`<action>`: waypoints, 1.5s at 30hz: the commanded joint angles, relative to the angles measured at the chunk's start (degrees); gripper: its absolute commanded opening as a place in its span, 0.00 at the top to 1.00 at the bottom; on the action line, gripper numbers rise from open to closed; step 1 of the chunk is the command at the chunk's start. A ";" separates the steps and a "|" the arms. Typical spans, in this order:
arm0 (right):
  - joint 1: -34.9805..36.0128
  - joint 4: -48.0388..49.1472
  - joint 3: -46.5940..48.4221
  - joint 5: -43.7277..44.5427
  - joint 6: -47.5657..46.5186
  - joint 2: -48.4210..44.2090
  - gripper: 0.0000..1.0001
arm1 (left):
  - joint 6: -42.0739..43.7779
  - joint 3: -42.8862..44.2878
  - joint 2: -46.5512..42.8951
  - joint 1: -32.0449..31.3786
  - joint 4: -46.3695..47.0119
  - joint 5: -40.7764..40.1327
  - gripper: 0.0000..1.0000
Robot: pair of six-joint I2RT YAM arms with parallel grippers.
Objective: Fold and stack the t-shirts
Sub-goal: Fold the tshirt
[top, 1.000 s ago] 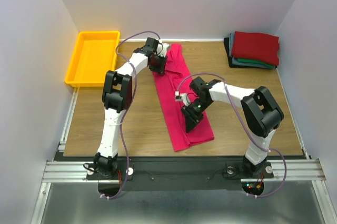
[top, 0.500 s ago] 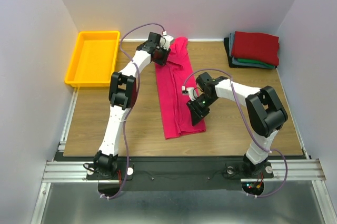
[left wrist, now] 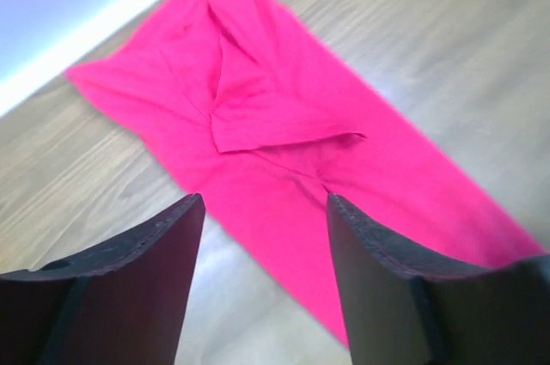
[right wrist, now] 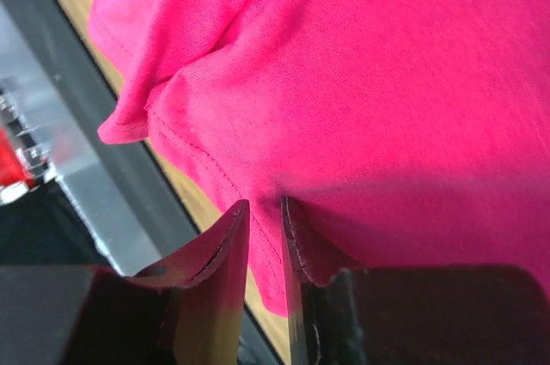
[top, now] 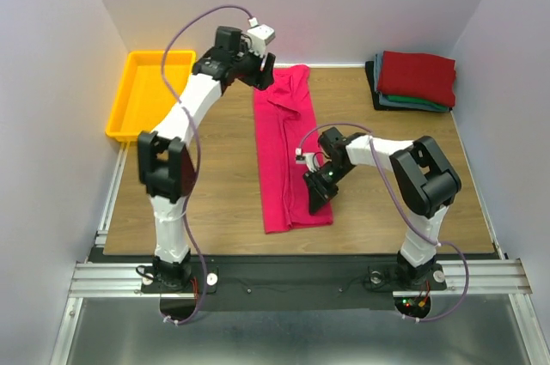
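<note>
The bright pink t-shirt (top: 284, 150) lies on the table as a long narrow strip, folded lengthwise, running from the far edge towards me. My left gripper (top: 261, 69) hovers above its far end, open and empty; the left wrist view shows the shirt (left wrist: 284, 107) below the parted jaws of the left gripper (left wrist: 262, 202). My right gripper (top: 320, 197) sits at the shirt's near right edge. In the right wrist view the right gripper (right wrist: 265, 206) has its jaws almost together, pinching the hem of the shirt (right wrist: 387, 82).
A stack of folded shirts stands at the far right corner: dark red (top: 416, 76) on top, teal-green (top: 412, 101) and black (top: 373, 82) below. A yellow tray (top: 153, 94) sits at the far left. The table's front rail (right wrist: 94, 210) lies close to the right gripper.
My left gripper has let go of the shirt's far end and risen, open. My right gripper has stayed at the near end, and the strip lies straighter.
</note>
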 commanded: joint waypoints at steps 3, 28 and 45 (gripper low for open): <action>3.75 2.94 -1.99 -2.65 1.02 -3.32 0.69 | 2.57 -17.31 -19.63 2.46 -1.14 9.63 0.28; 8.23 11.81 -27.99 13.27 -43.26 -48.15 0.32 | 36.51 -78.59 -57.71 -39.37 4.02 -0.29 0.34; 11.40 23.15 -35.64 14.84 -52.24 -40.60 0.59 | 40.11 -82.19 -48.93 -41.05 6.94 -3.45 0.39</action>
